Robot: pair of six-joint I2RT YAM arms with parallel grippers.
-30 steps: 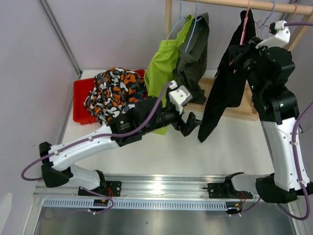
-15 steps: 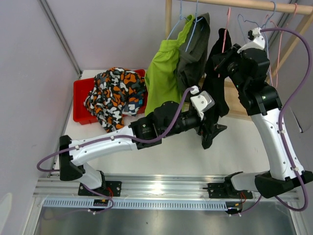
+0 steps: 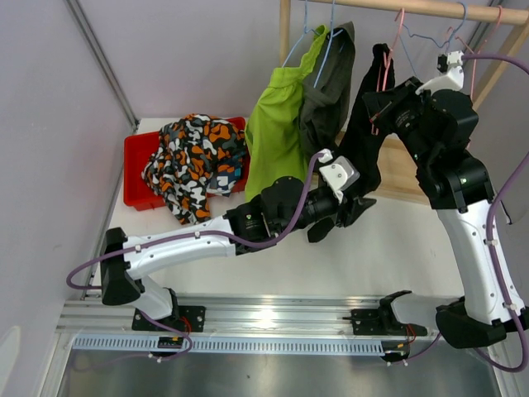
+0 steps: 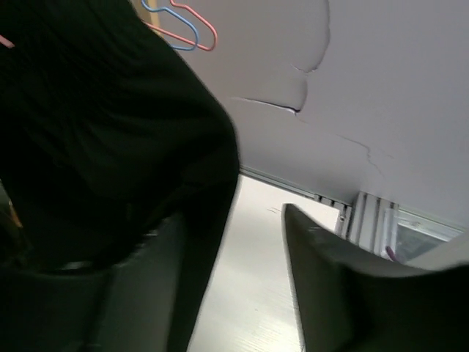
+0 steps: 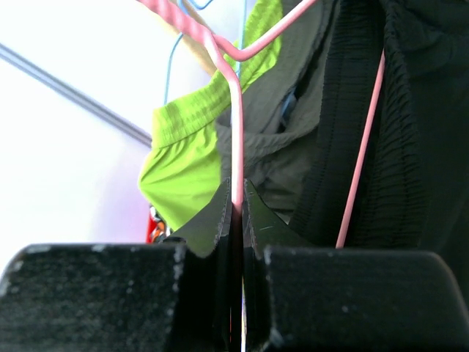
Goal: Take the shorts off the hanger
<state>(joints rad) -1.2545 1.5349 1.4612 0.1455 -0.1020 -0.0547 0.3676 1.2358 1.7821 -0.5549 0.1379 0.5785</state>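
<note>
The black shorts (image 3: pixel 364 141) hang from a pink hanger (image 3: pixel 385 74) that is off the rail. My right gripper (image 3: pixel 378 106) is shut on that hanger's wire (image 5: pixel 236 132), with the black waistband (image 5: pixel 410 147) just to its right. My left gripper (image 3: pixel 335 219) is at the shorts' lower hem. In the left wrist view its jaws (image 4: pixel 231 220) stand apart with table showing between them. Black cloth (image 4: pixel 95 132) drapes over the left finger and hangs along its inner edge. Lime green shorts (image 3: pixel 277 116) and grey-olive shorts (image 3: pixel 326 91) hang on blue hangers.
A red bin (image 3: pixel 136 165) at the back left holds orange-black-white patterned shorts (image 3: pixel 194 153). The wooden rail (image 3: pixel 430 8) runs overhead with empty hangers (image 3: pixel 438 37) on it, and the rack's wooden base (image 3: pixel 405 178) sits on the table behind the black shorts.
My right gripper carried the hanger and black shorts leftward along the rail. My left arm reached right to the shorts' hem, its jaws narrowed, and the hem shifted left.
</note>
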